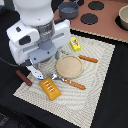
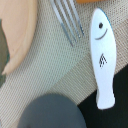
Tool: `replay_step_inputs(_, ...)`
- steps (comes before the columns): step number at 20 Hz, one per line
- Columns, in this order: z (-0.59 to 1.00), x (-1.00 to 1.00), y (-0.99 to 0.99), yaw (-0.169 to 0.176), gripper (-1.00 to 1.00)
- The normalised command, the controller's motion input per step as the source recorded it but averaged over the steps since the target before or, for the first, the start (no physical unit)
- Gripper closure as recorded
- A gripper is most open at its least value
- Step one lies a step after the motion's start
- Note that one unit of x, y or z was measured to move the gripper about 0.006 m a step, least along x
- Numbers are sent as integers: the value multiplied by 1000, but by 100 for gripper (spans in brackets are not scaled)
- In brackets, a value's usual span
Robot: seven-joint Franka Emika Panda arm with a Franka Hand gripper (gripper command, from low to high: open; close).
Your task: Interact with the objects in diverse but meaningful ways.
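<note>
My gripper (image 1: 36, 69) hangs low over the woven mat's near-left part, just above a white-and-blue fish-shaped piece (image 1: 37, 76). In the wrist view the fish (image 2: 102, 55) lies flat on the mat's edge, untouched. The arm's body partly hides the fingers, but the jaws stand wide open. A brown sausage-like stick (image 1: 23, 77) lies to the exterior view's left of the fish. The orange-yellow ridged bread block (image 1: 50, 88) lies near the front. The yellow packet (image 1: 75, 44) is at the mat's far side. The grey-blue pot (image 1: 68, 10) stands at the back.
A round wooden plate (image 1: 69, 66) sits mid-mat, also seen in the wrist view (image 2: 15, 35). An orange-handled fork (image 1: 67, 81) lies by it, tines (image 2: 67, 20) near the fish. An orange-handled knife (image 1: 88, 59), a toy stove (image 1: 100, 15) and a bowl (image 1: 123, 17) are further back.
</note>
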Motion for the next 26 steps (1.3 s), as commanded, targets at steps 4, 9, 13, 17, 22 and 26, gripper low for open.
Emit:
replay_step_inputs(4, -132, 697, -488, -51, -100)
replay_step_inputs(9, -15, 642, -569, -72, -100)
replay_step_inputs(13, -53, 470, -496, -61, -100)
replay_step_inputs(17, -109, 171, -169, -15, -100)
replay_step_inputs(22, -201, 112, -107, -5, -100)
replay_step_inputs(26, -210, 98, -229, 0, -100)
